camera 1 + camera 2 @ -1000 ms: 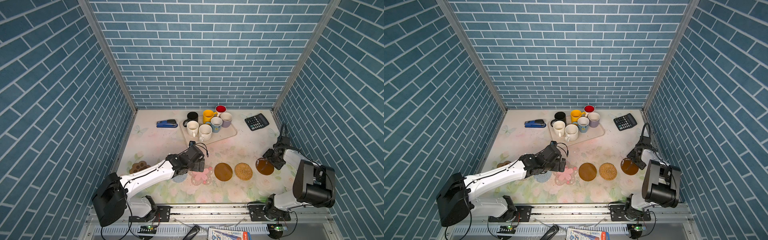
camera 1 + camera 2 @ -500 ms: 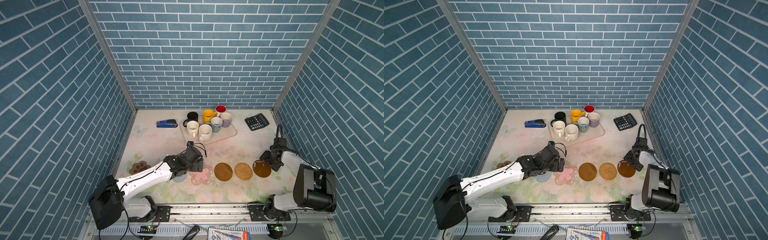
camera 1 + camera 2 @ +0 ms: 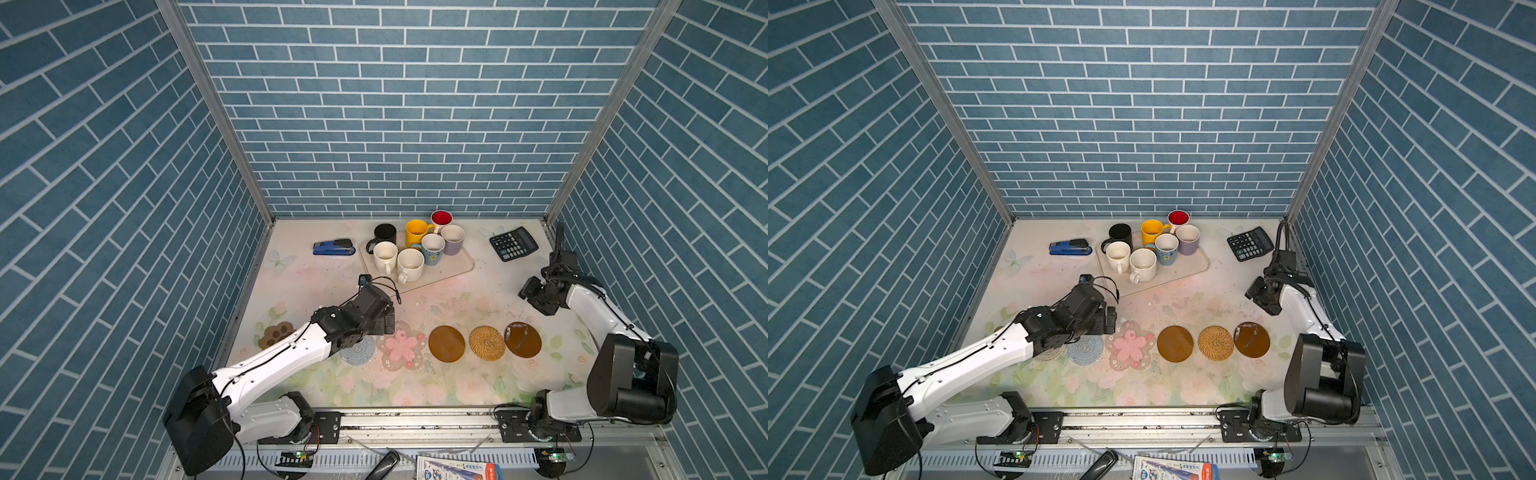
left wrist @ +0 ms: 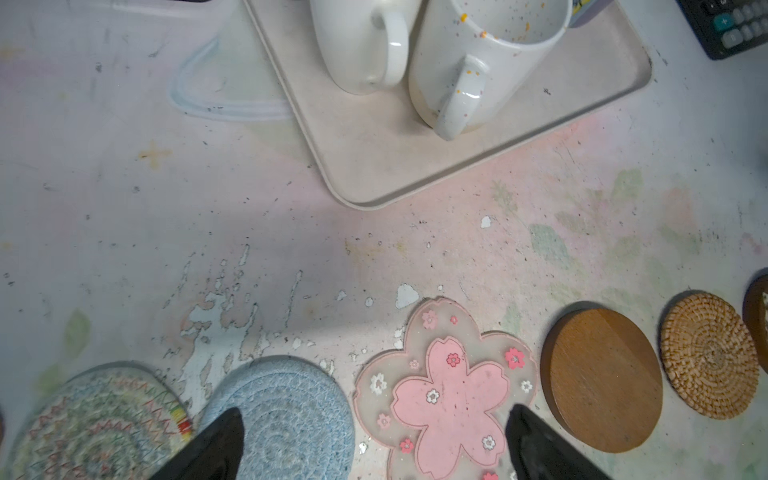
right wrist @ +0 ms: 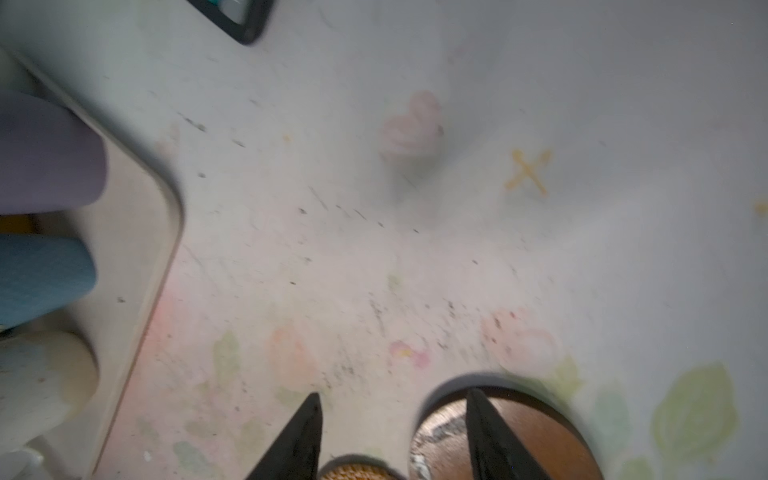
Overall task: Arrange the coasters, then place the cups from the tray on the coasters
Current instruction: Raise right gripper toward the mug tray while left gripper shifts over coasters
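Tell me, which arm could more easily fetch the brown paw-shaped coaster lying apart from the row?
Probably the left. The paw-shaped coaster lies on the left side, close beside the left arm, whose jaws stand open; the right arm is far off on the opposite side.

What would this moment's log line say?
coasters: flat in row | cups: all on tray | left gripper: open, empty | right gripper: closing, empty
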